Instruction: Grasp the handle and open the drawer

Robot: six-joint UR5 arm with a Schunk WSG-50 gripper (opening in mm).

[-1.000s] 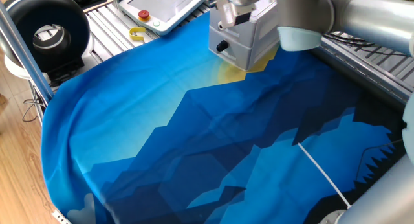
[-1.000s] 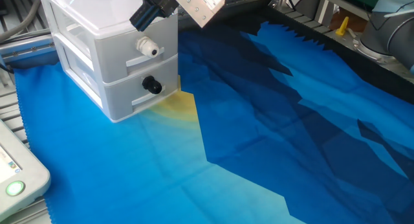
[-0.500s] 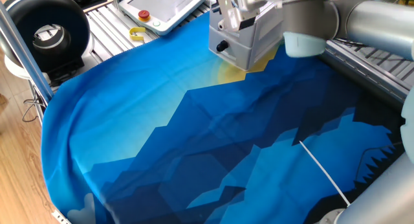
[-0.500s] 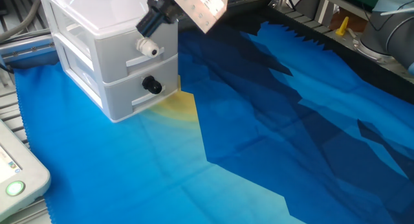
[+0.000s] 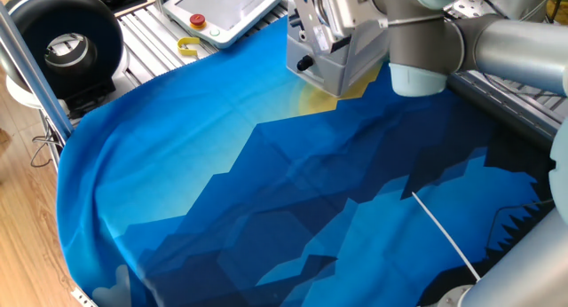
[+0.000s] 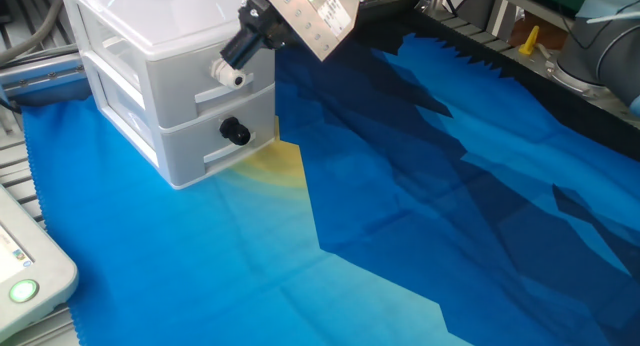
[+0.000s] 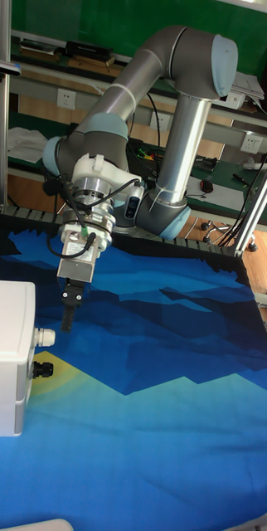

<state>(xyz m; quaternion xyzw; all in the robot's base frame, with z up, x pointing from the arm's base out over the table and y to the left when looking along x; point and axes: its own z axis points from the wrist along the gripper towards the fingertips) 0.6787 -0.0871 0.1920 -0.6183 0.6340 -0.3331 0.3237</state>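
Observation:
The drawer [image 6: 165, 81] is a pale grey-white boxy unit at the far end of the blue cloth, also seen in the tall fixed view [image 7: 5, 357] and behind the arm [image 5: 342, 63]. Its lower front bears the handle [image 6: 236, 133], a small black knob [image 7: 41, 367] [image 5: 304, 64]. A white knob [image 6: 230, 76] sits on the front above it. My gripper [image 6: 230, 58] hangs tilted in front of the unit's top edge, its tips just above the white knob and apart from the handle. Its black fingers [image 7: 67, 311] look pressed together with nothing between them.
A white pendant [image 5: 226, 10] with a red button [image 5: 197, 21] lies beyond the cloth, with a yellow hook [image 5: 188, 47] and a black round device [image 5: 67, 45] to its left. A white cable-tie end sticks out from my arm above the blue cloth [image 5: 266, 183]. The same pendant's corner [image 6: 30, 276] shows at the near left of another view.
The gripper has moved down and toward the drawer unit's front, its tips now close above the white knob. The drawer unit has not moved.

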